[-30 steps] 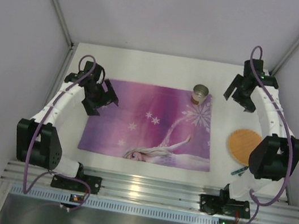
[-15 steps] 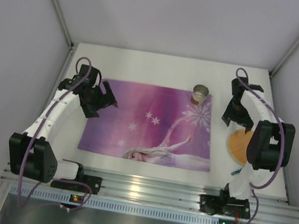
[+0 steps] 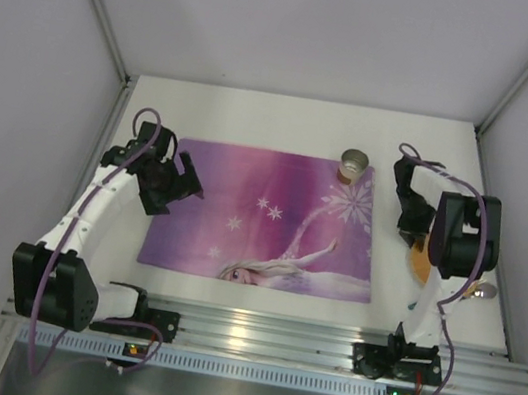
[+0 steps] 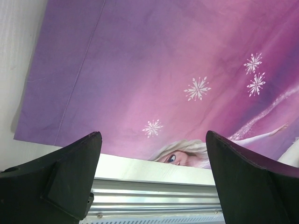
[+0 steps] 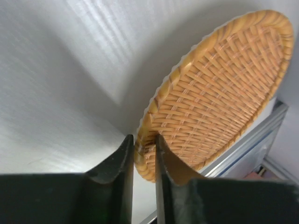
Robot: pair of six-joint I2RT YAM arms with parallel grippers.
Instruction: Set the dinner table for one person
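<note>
A round woven wicker plate [image 5: 219, 88] lies on the white dinner table [image 3: 257, 115] at the right, mostly hidden under my right arm in the top view, where only its edge [image 3: 418, 256] shows. My right gripper [image 5: 144, 140] is shut on the plate's far left rim, one finger on each side of it. The right gripper [image 3: 412, 222] is just right of the purple printed placemat [image 3: 261, 217]. A metal cup [image 3: 354, 164] stands at the placemat's far right corner. My left gripper [image 4: 152, 140] hangs wide open and holds nothing above the placemat's left part [image 4: 140, 70].
A utensil with a shiny end [image 3: 483, 290] lies near the table's right edge, partly hidden by my right arm. Grey walls close in the table on three sides. An aluminium rail [image 3: 261, 334] runs along the near edge.
My right arm swung from the far right corner down to the wicker plate, and its jaws closed on the rim. My left arm shifted slightly and stayed open.
</note>
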